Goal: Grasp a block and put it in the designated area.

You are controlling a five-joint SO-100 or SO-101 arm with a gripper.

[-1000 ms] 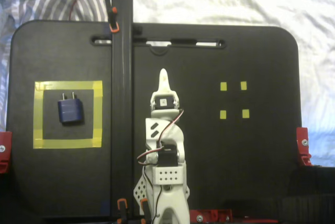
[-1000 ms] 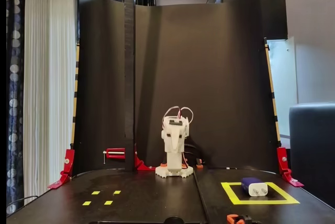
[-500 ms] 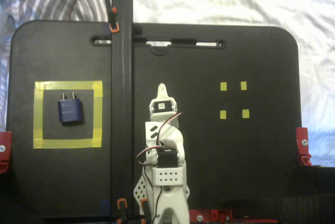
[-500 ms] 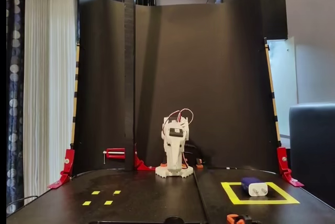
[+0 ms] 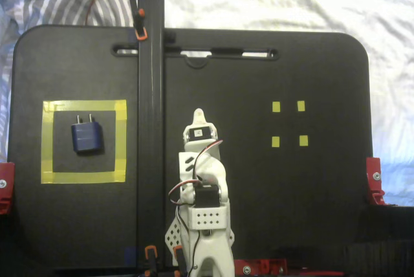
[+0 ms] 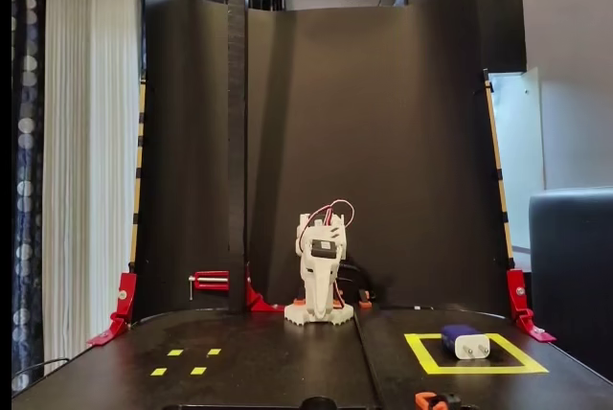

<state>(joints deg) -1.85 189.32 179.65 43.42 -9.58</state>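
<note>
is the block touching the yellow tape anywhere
Apart. In a fixed view looking down, the block lies inside the designated area with bare black board showing between it and the tape on every side. The folded arm is nowhere near it.

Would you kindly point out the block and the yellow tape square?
block [image 5: 87,137]: a fixed view from above, middle of its navy top face.
yellow tape square [image 6: 423,355]: a fixed view from the front, left tape strip.

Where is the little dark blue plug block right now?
The small dark navy-blue block lies inside the yellow tape square on the black board: at the left in the fixed view from above, at the right in the low fixed view, apart from the folded white arm.
</note>
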